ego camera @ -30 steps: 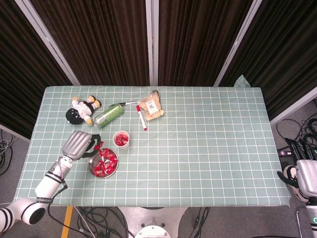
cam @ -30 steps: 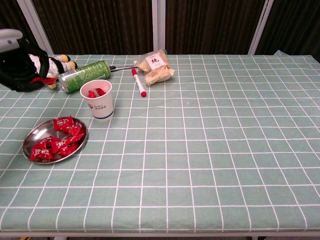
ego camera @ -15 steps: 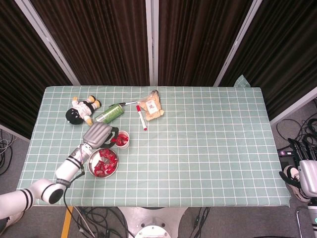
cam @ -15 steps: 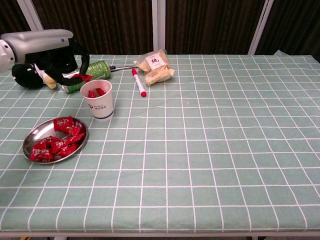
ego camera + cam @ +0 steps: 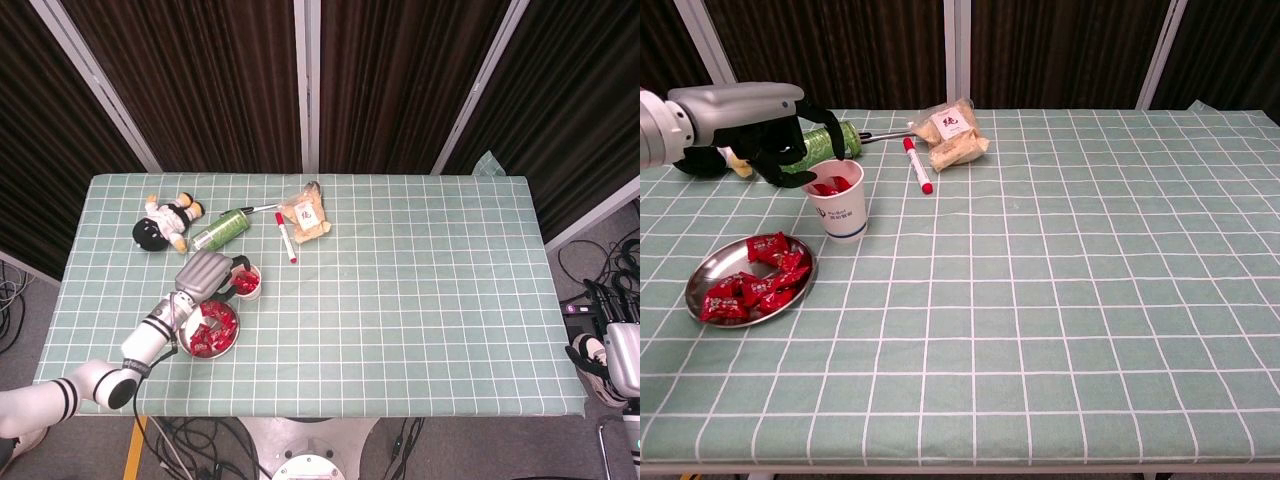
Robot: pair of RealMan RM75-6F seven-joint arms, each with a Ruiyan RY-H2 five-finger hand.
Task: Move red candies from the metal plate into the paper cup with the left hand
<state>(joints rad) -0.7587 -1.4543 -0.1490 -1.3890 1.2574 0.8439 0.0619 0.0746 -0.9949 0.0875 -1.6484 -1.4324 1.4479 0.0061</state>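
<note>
Left hand (image 5: pixel 790 152) hovers over the paper cup (image 5: pixel 837 199), at the cup's rim on its left side. Fingers are curled downward toward the cup mouth. Chest view shows red just under the fingertips, but I cannot tell whether that is a candy pinched in the hand or candies already lying in the cup. Head view shows the same hand (image 5: pixel 208 272) just left of the cup (image 5: pixel 246 282) and does not settle the question.

Cup stands upright near the table's left end, roughly midway between front and back edges. Red candies are visible inside it.

Metal plate (image 5: pixel 702 270) sits just in front of the cup toward the front-left corner, apart from it. It carries a heap of red candies (image 5: pixel 752 280), so much of the load remains.

Judgement: step in hand is the drop, hand positioned at the cup mouth. Task is partway done.

Next move calls for: spreading the fingers squarely over the opening so nothing falls outside, then lifting clear without brushing the rim, since a light paper cup would likely tip. After that, back to the plate for another candy.

Right hand (image 5: pixel 618 358) is off the table's right end, low at the frame edge; its fingers cannot be made out.

Also at the back-left: plush toy (image 5: pixel 163 221), green can (image 5: pixel 221 230), red marker (image 5: pixel 286 237), snack bag (image 5: pixel 306 214).
</note>
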